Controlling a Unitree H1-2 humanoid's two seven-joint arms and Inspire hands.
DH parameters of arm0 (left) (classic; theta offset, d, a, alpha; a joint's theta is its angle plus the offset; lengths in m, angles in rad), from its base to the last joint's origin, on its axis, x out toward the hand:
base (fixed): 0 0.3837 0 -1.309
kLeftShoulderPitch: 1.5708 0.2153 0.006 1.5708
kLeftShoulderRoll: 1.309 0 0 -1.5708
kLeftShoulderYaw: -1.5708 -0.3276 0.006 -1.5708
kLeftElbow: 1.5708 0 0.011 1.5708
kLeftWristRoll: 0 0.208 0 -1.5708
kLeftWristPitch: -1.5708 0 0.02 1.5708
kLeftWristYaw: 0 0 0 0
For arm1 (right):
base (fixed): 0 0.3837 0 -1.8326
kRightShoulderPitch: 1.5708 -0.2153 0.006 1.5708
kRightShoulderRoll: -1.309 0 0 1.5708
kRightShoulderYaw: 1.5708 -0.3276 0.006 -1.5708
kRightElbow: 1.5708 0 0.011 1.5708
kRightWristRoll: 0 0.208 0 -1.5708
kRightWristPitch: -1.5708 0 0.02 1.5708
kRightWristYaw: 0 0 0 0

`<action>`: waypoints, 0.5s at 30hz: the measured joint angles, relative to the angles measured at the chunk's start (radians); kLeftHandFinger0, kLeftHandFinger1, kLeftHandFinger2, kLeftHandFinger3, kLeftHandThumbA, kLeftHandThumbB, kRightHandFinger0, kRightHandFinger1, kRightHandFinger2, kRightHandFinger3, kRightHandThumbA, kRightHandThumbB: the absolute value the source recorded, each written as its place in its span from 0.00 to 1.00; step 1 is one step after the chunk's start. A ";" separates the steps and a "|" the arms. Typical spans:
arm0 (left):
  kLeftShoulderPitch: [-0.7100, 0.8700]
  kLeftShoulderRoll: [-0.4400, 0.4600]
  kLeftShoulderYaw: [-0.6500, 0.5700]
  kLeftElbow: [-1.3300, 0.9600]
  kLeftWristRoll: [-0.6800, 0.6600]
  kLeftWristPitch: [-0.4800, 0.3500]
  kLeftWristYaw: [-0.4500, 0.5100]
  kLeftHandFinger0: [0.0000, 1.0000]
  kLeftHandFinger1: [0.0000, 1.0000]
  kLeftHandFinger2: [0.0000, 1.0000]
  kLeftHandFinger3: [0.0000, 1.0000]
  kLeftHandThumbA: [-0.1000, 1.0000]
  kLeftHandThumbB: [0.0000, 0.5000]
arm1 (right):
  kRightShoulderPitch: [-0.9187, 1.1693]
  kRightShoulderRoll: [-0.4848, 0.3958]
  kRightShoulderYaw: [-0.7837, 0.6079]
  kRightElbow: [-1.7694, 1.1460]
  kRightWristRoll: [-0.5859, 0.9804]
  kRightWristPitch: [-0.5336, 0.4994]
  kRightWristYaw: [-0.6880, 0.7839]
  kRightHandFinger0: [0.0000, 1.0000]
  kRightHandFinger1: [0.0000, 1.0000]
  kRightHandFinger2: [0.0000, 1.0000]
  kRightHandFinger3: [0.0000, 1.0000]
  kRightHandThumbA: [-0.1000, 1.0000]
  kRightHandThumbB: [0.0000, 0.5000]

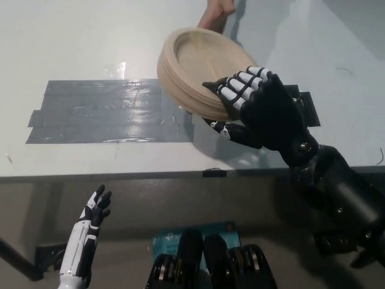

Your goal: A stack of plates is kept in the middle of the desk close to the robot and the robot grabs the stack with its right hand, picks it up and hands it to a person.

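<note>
Upper centre of the frame, your black right hand (260, 108) is gripping the stack of plates (201, 71) by its near right edge, fingers (239, 88) lying over the rim and the thumb tucked under the bottom plate. You are holding the stack clear of the tabletop (90, 42), with the far side riding higher than the side in your grasp, so the hollow of the top plate is facing toward the right of the frame. The plates are sitting flush on one another, pale wood-coloured, with their edges showing as fine layers along the left side.

At the top edge, just beyond the far rim of the stack, a person's hand (215, 12) is reaching in; you cannot tell from this view whether it is touching the plates. Its shadow is falling on the tabletop to the right of it.

Below the stack, a wide patch of dark grey tape (102, 111) is lying flat across the left and middle of the tabletop, and a smaller black tape patch (304, 105) is showing to the right, partly covered by your right hand and wrist.

At the lower left, below the tabletop's front edge, your white left hand (96, 211) is hanging idle with its fingers spread apart and holding nothing.
</note>
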State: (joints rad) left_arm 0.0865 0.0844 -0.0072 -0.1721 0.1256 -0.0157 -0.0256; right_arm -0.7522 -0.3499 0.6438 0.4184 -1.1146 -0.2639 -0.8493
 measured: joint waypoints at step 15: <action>-0.003 0.000 -0.007 -0.001 0.003 -0.001 0.000 0.93 1.00 1.00 1.00 1.00 0.00 | -0.198 0.125 0.004 0.464 -0.021 -0.030 -0.066 0.35 0.52 1.00 1.00 0.00 0.53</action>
State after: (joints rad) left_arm 0.0831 0.0844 -0.0141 -0.1734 0.1283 -0.0167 -0.0260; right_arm -0.9501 -0.2248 0.6473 0.8819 -1.1354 -0.2935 -0.9151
